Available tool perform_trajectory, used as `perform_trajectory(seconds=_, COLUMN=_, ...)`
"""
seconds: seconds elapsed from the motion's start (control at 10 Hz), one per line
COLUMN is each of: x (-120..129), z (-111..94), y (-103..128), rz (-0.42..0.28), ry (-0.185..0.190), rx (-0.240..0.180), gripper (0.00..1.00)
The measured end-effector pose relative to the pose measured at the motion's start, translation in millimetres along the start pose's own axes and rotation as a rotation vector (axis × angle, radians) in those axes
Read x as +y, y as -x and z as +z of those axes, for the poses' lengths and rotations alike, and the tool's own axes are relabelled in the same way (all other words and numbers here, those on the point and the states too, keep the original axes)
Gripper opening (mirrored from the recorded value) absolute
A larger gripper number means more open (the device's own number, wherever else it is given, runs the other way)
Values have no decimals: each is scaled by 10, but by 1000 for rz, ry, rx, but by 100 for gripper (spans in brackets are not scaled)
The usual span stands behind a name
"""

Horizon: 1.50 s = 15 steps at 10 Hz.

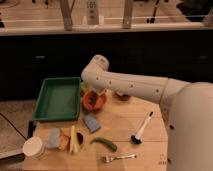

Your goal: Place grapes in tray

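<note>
The green tray (41, 100) lies at the table's left back, and nothing shows in it. A dark reddish lump (121, 95), likely the grapes, lies on the table to the right of the orange bowl (95, 101), mostly hidden under my white forearm. My gripper (91, 92) hangs below the arm's bend, right over the orange bowl and just right of the tray's rim. It is largely hidden by the wrist.
A blue sponge (91, 122), a green pepper (104, 144), a fork (119, 158) and a black-headed brush (141, 129) lie on the front of the table. A banana (73, 139), a grey-blue item (52, 137) and a white cup (34, 147) sit at the front left.
</note>
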Motion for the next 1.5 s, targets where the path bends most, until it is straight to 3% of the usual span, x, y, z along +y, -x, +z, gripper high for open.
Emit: perform_trajectory(seconds=1.5, x=-452, z=52, y=380, rz=-108, ry=-48, rx=-25, gripper=2)
